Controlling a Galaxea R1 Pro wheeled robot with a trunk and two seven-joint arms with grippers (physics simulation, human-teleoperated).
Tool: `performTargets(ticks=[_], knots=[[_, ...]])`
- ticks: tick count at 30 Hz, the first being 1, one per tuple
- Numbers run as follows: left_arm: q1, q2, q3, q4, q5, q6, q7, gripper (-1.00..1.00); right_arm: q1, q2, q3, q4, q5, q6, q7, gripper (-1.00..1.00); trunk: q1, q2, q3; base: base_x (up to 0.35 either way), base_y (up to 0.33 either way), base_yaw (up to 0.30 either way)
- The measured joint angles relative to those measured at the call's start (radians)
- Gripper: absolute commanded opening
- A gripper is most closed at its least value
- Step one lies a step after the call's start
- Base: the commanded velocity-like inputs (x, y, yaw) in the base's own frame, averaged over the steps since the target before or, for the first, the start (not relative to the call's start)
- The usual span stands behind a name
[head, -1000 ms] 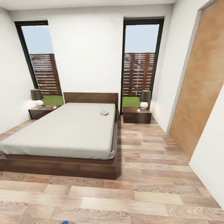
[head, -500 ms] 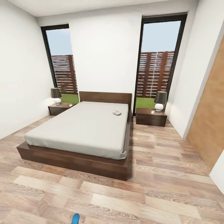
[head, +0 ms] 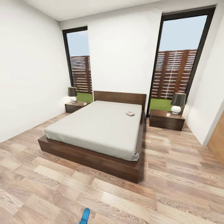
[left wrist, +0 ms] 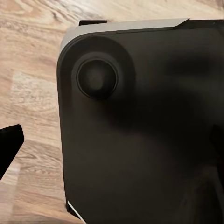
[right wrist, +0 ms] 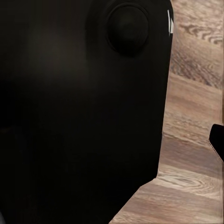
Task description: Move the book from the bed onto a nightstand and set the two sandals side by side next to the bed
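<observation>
The book lies flat on the bed, near the head end on the right side, a bit right of the middle of the head picture. It has not been picked up. Just past that side of the bed stands a nightstand with a lamp on it. A second nightstand sits at the upper left of the bed.

Over the last second the whole head picture slid to the right. That is the camera turning, not the things moving. The bed now sits nearer the middle, and more of a blue sandal shows at the bottom edge. I think the robot is lining up on the room, so no part of the job is done.

The head view shows part of the room. The two wrist views show the wood floor and the dark robot body up close. I cannot tell if the jaws on either side are apart or closed.
</observation>
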Motion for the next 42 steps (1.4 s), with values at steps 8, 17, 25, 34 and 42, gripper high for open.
performTargets(ticks=[8, 17, 25, 34, 42], knots=[[0.0, 0.0, 0.0, 0.0, 0.0, 0.0, 0.0, 1.0, 0.0, 0.0, 0.0, 0.0, 0.0, 0.0, 0.0, 1.0, 0.0, 0.0, 0.0, 0.0, 0.0, 0.292], [0.0, 0.0, 0.0, 0.0, 0.0, 0.0, 0.0, 1.0, 0.0, 0.0, 0.0, 0.0, 0.0, 0.0, 0.0, 1.0, 0.0, 0.0, 0.0, 0.0, 0.0, 0.292], [0.0, 0.0, 0.0, 0.0, 0.0, 0.0, -0.001, 1.0, 0.0, 0.0, 0.0, 0.0, 0.0, 0.0, 0.0, 1.0, 0.0, 0.0, 0.0, 0.0, 0.0, 0.292], [0.0, 0.0, 0.0, 0.0, 0.0, 0.0, -0.001, 1.0, 0.0, 0.0, 0.0, 0.0, 0.0, 0.0, 0.0, 1.0, 0.0, 0.0, 0.0, 0.0, 0.0, 0.292], [0.0, 0.0, 0.0, 0.0, -0.001, 0.0, -0.001, 1.0, 0.0, 0.0, 0.0, 0.0, 0.0, 0.0, 0.0, 1.0, 0.0, 0.0, 0.0, 0.0, 0.0, 0.292]])
